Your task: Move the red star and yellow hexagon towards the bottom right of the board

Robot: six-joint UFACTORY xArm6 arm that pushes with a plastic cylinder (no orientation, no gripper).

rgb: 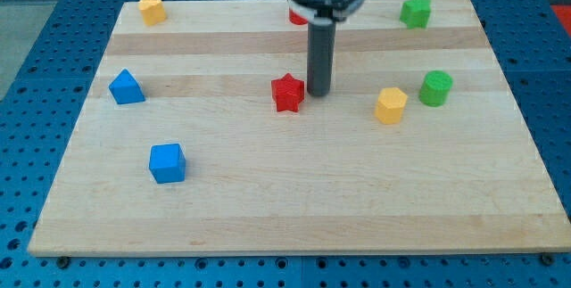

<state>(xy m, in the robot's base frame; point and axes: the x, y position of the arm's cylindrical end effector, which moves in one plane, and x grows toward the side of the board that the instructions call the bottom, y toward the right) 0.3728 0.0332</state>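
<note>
The red star point(287, 93) lies near the middle of the wooden board point(294, 208). The yellow hexagon point(391, 105) lies to its right, next to a green cylinder point(436, 87). My tip point(318, 91) stands just right of the red star, close to or touching its right side, and well left of the yellow hexagon. The rod rises to the arm's grey body at the view's top.
A blue triangular block point(126, 86) lies at the left and a blue cube point(167, 162) at the lower left. A yellow block point(152, 9) sits at the top left, a green star-like block point(415, 11) at the top right. A red block point(298, 18) is partly hidden behind the arm.
</note>
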